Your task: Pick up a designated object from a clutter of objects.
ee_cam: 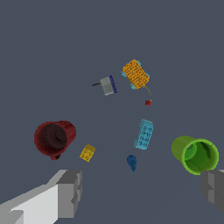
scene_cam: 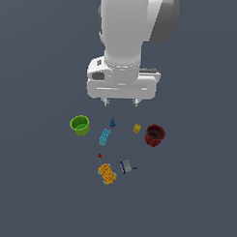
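Hovering high, nothing grabbed | gripper [scene_cam: 121, 102] spread wide, holding nothing | next: move over green cup [scene_cam: 80, 124], then go down

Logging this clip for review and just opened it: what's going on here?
A simulated arm hangs above scattered small items, its gripper open and holding nothing. The green cup it should pick stands untouched at the exterior view's left; the dark red cup stands opposite, with a light-blue brick and other small pieces between. No grasp yet.
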You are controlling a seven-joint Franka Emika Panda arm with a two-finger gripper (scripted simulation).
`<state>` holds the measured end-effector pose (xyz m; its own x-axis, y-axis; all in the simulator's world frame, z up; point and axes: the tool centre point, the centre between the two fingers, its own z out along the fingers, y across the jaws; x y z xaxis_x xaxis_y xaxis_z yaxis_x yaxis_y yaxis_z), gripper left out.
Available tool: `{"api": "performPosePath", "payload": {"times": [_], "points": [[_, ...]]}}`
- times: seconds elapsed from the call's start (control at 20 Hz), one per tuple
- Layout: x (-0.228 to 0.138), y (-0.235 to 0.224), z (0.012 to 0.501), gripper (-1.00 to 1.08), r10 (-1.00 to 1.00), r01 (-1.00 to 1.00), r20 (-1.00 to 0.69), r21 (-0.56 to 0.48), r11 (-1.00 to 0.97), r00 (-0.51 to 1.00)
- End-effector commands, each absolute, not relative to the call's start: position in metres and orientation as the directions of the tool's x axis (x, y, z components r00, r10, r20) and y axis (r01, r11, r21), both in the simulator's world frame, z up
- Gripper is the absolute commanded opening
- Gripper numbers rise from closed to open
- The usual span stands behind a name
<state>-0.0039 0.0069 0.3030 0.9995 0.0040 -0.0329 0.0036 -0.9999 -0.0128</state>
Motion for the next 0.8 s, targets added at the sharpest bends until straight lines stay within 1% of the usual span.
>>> {"api": "performPosePath", "payload": {"times": [0.0, 0.35, 0.75], "points": [[-0.0039, 0.0068, 0.303, 0.28, 0.004, 0.004, -0.033, -0.013, -1.0, 0.999], [0.0018, 0.0095, 0.3115, 0.28, 0.03, 0.03, -0.007, -0.008, -1.0, 1.0], [0.0002, 0.006, 0.3046, 0.28, 0.034, 0.034, -0.024, 0.006, -0.999, 0.999]]}}
